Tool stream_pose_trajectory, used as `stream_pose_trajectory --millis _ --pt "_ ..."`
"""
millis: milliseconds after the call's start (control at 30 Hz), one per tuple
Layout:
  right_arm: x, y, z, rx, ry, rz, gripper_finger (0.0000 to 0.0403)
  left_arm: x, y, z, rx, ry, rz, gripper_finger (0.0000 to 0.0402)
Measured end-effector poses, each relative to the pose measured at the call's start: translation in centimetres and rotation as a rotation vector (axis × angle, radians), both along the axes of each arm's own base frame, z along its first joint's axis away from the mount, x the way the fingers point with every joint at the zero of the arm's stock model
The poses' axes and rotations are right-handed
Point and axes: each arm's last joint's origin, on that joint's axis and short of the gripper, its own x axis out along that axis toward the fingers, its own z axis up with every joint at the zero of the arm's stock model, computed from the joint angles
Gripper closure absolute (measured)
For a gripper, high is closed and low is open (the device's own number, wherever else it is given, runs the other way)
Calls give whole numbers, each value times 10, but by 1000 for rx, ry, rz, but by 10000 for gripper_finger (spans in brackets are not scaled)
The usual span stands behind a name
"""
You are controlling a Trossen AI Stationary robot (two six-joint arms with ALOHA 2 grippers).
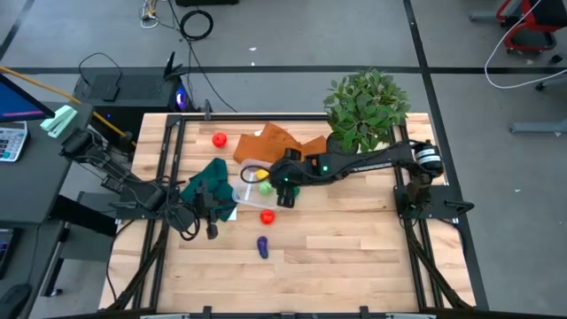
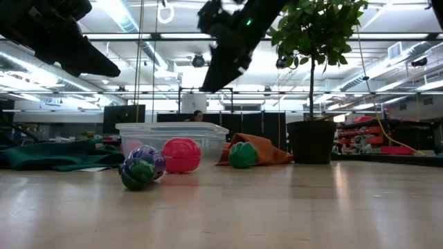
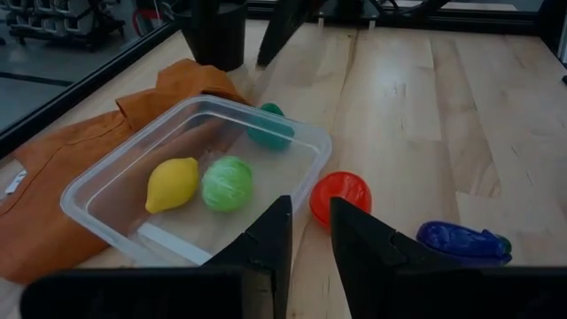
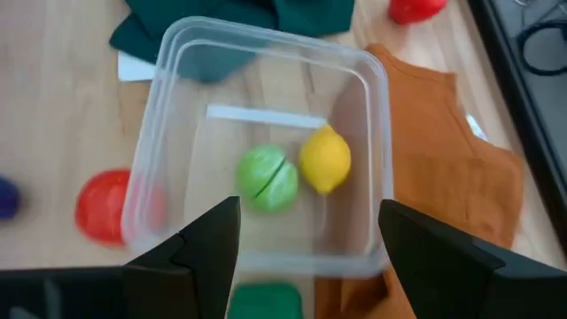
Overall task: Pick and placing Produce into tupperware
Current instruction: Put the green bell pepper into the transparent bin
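Tupperware (image 4: 266, 142): clear box near the middle of the table, its far-right edge lying against the orange cloth (image 4: 434, 204) and the dark green cloth (image 1: 211, 182) just to its left.
Contents: a yellow lemon (image 4: 325, 159) and a yellow-green piece (image 4: 268, 178) lie side by side on the box floor, touching or nearly so.
Green piece (image 3: 270, 127): on the table just outside the box's right wall, beside the orange cloth.
Red piece, near (image 3: 341, 197): on bare wood just outside the near side of the box.
Red piece, far (image 1: 219, 138): alone on the wood toward the far-left part of the table, well apart from the box.
Purple piece (image 1: 263, 246): nearest the front edge, beyond the near red piece from the box.
Right gripper (image 4: 308, 232): held above the right edge of the box, fingers spread wide with nothing between them; the green piece shows directly below the gap.
Left gripper (image 3: 308, 232): low at the left of the table over the dark green cloth, fingers a narrow gap apart and empty, pointed toward the box.
Potted plant (image 1: 365, 108): at the far right, its leaves hanging over the right arm; the pot stands just to the right of the orange cloth.
Paper slip (image 4: 135, 66): white corner showing from under the dark green cloth.
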Motion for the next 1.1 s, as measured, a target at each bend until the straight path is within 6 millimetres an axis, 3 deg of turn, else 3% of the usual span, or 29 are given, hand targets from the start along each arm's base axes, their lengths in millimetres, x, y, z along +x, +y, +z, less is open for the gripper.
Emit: stream_pose_trajectory --millis 300,500,800,1100 --pt "-24 40 9 0 93 -30 172 0 0 0 0 0 0 321" --pt "-36 58 -14 7 161 -66 172 0 0 0 -6 -1 3 314" --pt "-50 62 -72 -49 120 -140 172 0 0 -1 -7 4 5 317" --pt "-51 51 -83 -94 86 -168 168 0 0 0 -10 0 5 303"
